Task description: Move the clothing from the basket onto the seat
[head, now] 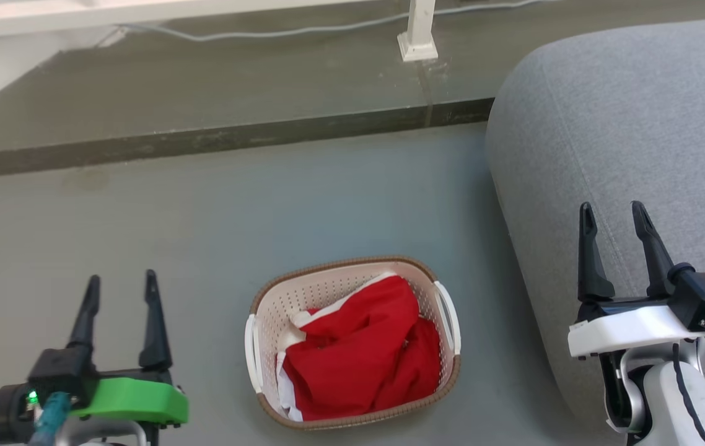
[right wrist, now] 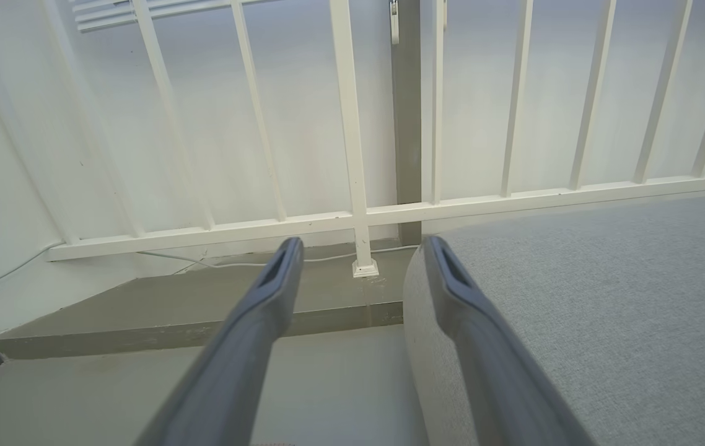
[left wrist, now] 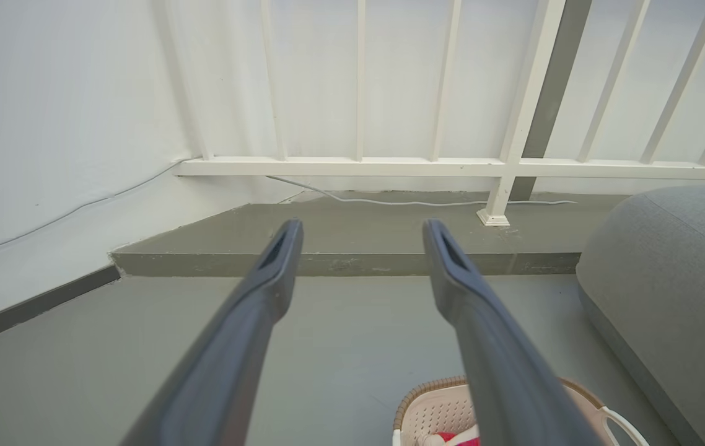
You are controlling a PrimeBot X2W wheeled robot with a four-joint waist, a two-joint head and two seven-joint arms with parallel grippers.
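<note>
The clothing (head: 365, 347) lies crumpled inside the basket (head: 328, 291). It is a heap of red fabric piled toward the basket's right and near side, with white edging along the heap's left and at the near-left corner. The perforated wall on the far-left side of the basket is bare. The basket stands on the grey floor (head: 204, 217), at the near middle of the head view, its two white handles on its left and right sides.

To the right of the basket, with a strip of floor between them, sits the seat (head: 625, 124). It is a large rounded grey cushion that runs from near to far (a stitched seam curves down its left flank).

The left gripper (head: 122, 277) hangs to the left of the basket and apart from it. Its two dark fingers are spread wide with only air between them. The right gripper (head: 611, 207) hangs over the seat's near-left edge, its fingers likewise spread and holding nothing.

Beyond the floor a raised step (head: 204, 93) crosses the far side. A white railing (left wrist: 389, 167) stands on it, and a pale cable (head: 266, 31) trails along the step at the railing's foot.
</note>
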